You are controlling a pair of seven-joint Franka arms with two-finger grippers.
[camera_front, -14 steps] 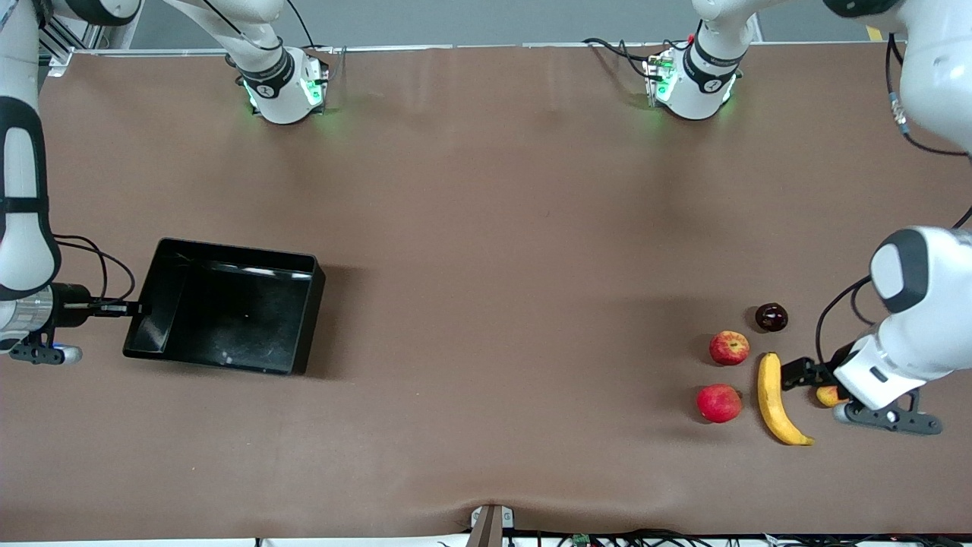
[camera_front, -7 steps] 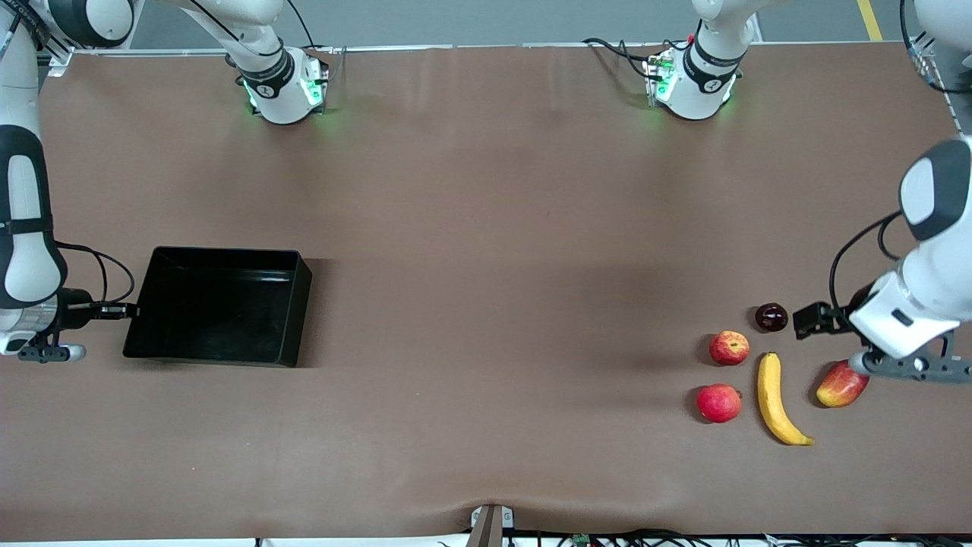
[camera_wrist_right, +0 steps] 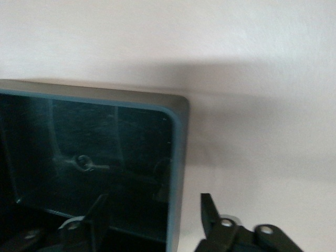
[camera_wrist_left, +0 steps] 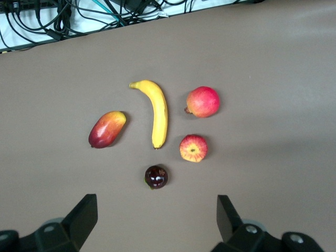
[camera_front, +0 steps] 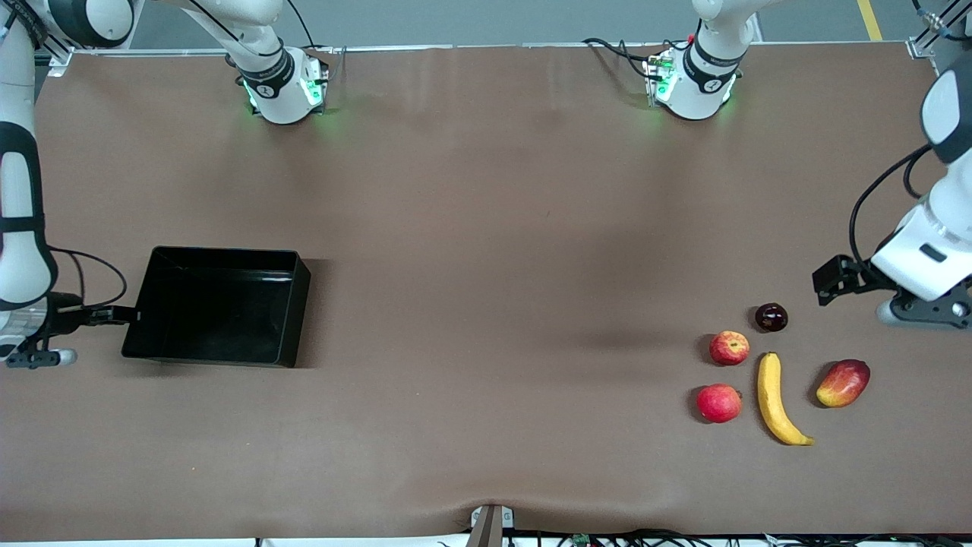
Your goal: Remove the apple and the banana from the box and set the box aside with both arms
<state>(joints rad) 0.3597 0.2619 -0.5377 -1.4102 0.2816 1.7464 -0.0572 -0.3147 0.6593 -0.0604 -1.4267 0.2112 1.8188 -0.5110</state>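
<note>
The black box (camera_front: 301, 308) lies flat on the table toward the right arm's end. My right gripper (camera_front: 125, 312) is open at its short wall (camera_wrist_right: 177, 157), one finger inside and one outside (camera_wrist_right: 155, 218). The fruits lie toward the left arm's end: the yellow banana (camera_front: 774, 396) (camera_wrist_left: 157, 113) and, beside it, the streaked red apple (camera_front: 729, 347) (camera_wrist_left: 193, 148). My left gripper (camera_front: 828, 279) (camera_wrist_left: 156, 220) hangs open and empty high over the table, well away from a small dark fruit (camera_front: 771, 317) (camera_wrist_left: 156, 177).
An evenly red apple (camera_front: 718, 403) (camera_wrist_left: 203, 101) lies nearer the front camera than the streaked one. A red-orange mango (camera_front: 843, 383) (camera_wrist_left: 107, 129) lies beside the banana. Cables (camera_wrist_left: 63, 16) run along the table's front edge.
The box has come down from a tilt to lie flat, and my right gripper has opened at its wall. My left arm has drawn back from the banana and mango toward the bases.
</note>
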